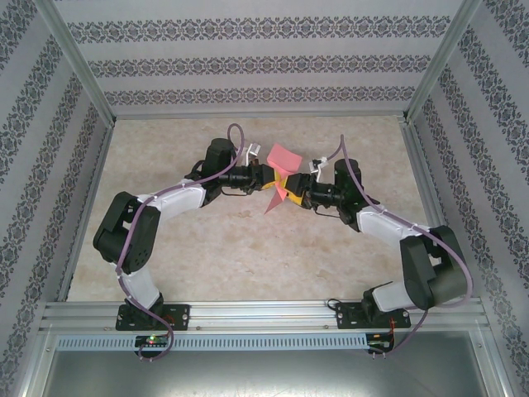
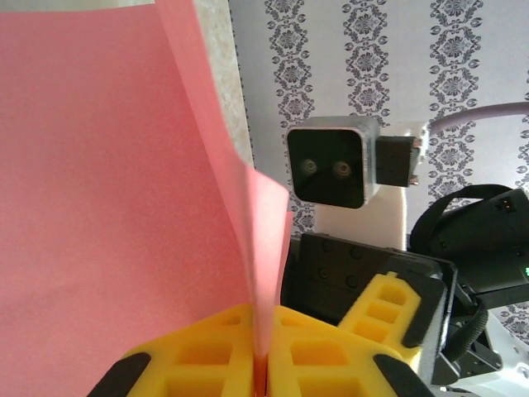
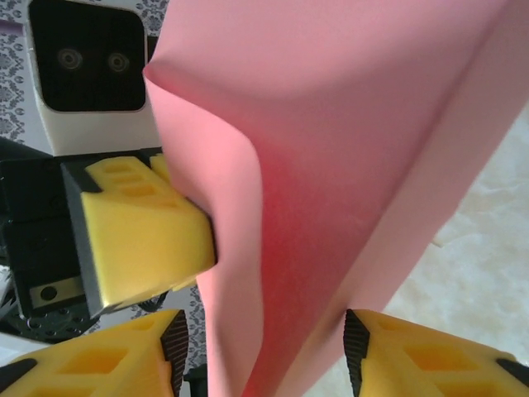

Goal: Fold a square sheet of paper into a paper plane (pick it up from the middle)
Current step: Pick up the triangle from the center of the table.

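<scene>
The left arm (image 1: 132,227) is reaching inward over the mottled beige table (image 1: 231,256) with its elbow bent. The left gripper (image 1: 269,177) is pinching the sheet of paper (image 1: 282,155) tightly between ribbed yellow fingers (image 2: 207,364). The thin, smooth pink-red sheet is standing up off the table at mid-workspace, curling along a soft fold. The right arm (image 1: 421,265) is reaching in from the opposite side. The right gripper (image 3: 264,356) is standing partly open with its fingers flanking the sheet; whether they are touching it I cannot tell.

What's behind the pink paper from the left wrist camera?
Past the edge of the paper: the right gripper, its wrist camera and the patterned wall. Whatever lies behind the sheet itself is hidden.
</scene>
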